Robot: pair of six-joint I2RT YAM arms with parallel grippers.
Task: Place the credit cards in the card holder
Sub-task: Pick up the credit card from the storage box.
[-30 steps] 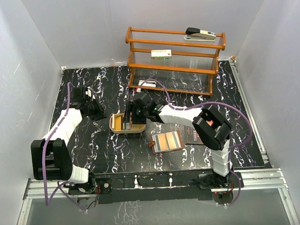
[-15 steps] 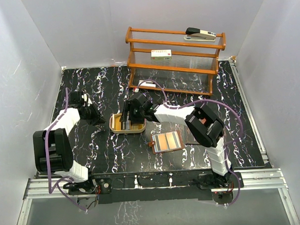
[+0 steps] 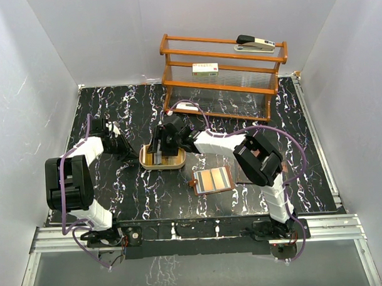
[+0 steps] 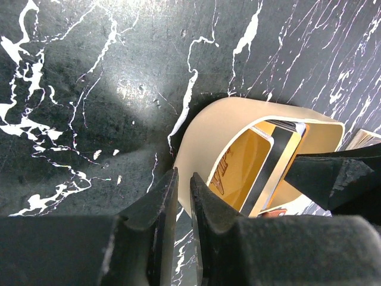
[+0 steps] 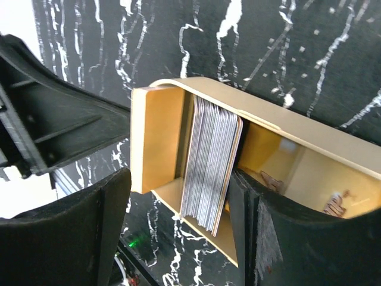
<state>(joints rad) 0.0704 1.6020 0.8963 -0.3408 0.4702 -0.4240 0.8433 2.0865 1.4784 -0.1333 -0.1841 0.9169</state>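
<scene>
- Black, white-veined marble bench (image 3: 117, 196) inside white walls; both arm bases at its near edge.
- Small brown leather bifold card holder (image 3: 212, 180) lies open and flat near the front centre, inner pockets up. Neither pincer touches it. From above I cannot tell what is in the pockets.
- Flat dark booklet with pale lettering (image 3: 247, 172) lies just beside the holder on its right, partly under the right arm.
- Tan rounded metal tray (image 3: 173, 164) sits mid-bench, beyond and left of the card holder and apart from it.
- Thin rectangular plastic credit cards (image 5: 209, 161), gold-orange and dark-toned, stand on edge as a stack inside the tray, close to its left end wall (image 5: 149, 137). Left wrist view shows a gold-orange face and a dark card edge (image 4: 241, 164) above the rim.
- Right pincer (image 5: 178, 179) reaches down into the tray from the right, spread wide. One finger is on either side of the stack and the right-hand finger is just beside the card edges. Contact cannot be told.
- Left pincer (image 4: 183, 182) is low over the bench just outside the tray's left wall (image 4: 202, 134). Its fingers are drawn nearly together with a thin slit between them and grip nothing.
- Orange-brown wooden rack (image 3: 220, 66) with clear slatted shelves stands at the far edge.
- Small white labelled box (image 3: 205, 69) sits on the rack's middle shelf; black and grey stapler (image 3: 255, 43) on the top shelf.
</scene>
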